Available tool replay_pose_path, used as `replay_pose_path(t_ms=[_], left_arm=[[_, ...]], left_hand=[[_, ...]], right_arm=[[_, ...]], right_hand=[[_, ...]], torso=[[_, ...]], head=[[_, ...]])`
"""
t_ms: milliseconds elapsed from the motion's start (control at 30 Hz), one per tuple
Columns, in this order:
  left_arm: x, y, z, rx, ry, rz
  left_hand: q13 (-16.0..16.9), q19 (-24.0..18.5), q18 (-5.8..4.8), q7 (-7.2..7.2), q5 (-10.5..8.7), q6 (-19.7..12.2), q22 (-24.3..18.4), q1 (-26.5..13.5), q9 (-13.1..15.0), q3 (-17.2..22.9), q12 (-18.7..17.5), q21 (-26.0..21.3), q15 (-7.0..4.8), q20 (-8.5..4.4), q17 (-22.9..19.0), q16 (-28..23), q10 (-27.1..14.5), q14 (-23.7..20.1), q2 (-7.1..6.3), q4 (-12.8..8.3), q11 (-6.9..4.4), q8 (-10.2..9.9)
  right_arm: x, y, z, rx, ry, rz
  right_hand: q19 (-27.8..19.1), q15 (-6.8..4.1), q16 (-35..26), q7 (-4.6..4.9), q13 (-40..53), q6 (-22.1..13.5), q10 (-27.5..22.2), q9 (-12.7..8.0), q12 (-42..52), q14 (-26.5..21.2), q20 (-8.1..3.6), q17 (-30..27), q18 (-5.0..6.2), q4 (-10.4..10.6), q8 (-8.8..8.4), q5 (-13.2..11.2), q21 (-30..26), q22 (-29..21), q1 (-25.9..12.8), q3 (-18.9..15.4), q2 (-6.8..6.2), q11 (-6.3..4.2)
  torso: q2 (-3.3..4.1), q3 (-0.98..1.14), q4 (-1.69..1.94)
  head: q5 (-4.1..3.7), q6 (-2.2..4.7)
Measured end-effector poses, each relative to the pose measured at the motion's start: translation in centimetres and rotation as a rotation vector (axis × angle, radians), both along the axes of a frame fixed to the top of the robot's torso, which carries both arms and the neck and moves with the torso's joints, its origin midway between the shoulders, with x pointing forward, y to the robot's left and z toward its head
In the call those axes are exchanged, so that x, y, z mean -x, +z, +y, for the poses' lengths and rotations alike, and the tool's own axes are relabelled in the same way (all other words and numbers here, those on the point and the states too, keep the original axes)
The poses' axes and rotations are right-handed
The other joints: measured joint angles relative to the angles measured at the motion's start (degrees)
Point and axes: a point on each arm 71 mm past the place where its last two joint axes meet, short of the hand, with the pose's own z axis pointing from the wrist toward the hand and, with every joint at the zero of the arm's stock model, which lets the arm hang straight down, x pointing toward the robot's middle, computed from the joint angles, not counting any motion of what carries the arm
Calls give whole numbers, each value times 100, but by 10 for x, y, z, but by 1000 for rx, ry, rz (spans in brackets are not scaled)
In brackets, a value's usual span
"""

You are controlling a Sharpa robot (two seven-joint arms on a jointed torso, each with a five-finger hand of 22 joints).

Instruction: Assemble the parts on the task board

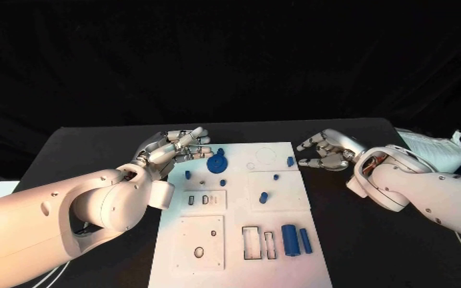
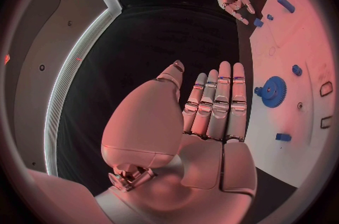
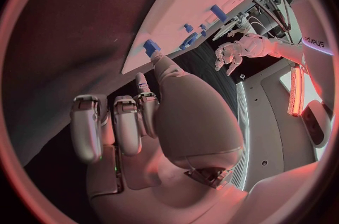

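Just beside left hand (image 1: pixel 178 147): blue gear (image 1: pixel 218 164)

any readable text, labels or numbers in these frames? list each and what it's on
"...rpus"-like letters, dark on a white surface near the rim of the right wrist view, past the left hand: partly cut off and blurred, cannot be read with certainty.
Task board: no print that can be made out.
Blue parts such as the gear: no markings seen.

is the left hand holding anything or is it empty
Empty. In the left wrist view the left hand has its fingers stretched out straight with nothing between them, beside the blue gear.
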Motion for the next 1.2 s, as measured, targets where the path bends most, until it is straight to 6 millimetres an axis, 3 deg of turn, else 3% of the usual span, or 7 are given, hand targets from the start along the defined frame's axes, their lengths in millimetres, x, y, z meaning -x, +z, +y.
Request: replay_pose_path(t_ms=[600, 800, 1200], left_arm=[[-1, -1, -1, 1, -3, 0], [-1, -1, -1, 1, -3, 0], [-1, -1, -1, 2, -3, 0]], left_hand=[[0, 0, 0, 0, 0, 0, -5, 0, 0, 15, 0, 0, 0, 0, 4, 0, 0, 0, 0, -15, 0, 0], [0, 0, 0, 0, 0, 0, -5, 0, 0, 15, 0, 0, 0, 0, 4, 0, 0, 0, 0, -15, 0, 0], [0, 0, 0, 0, 0, 0, -4, 0, 0, 15, 0, 0, 0, 0, 3, 0, 0, 0, 0, -15, 0, 0]], right_arm=[[-5, -15, 16, 3, 27, 22], [-5, -17, 19, 3, 34, 27], [-6, -19, 21, 3, 42, 31]], right_hand=[[0, 0, 0, 21, 0, 21, 0, 9, 0, 0, 0, -1, 1, -38, 0, 21, 0, -1, 30, 10, 30, 0], [0, 0, 0, -11, 3, 103, 0, 18, 1, 0, 0, -1, 4, -56, 45, 21, 0, -1, 43, 24, 108, 0], [0, -44, 0, -51, 7, 318, 1, 40, 61, 1, -43, 0, 11, -127, 89, 21, 0, -2, 65, 95, 236, -41]], torso=[[14, 6, 12], [14, 5, 10], [14, 5, 6]], head=[[30, -50], [81, -63], [91, -67]])
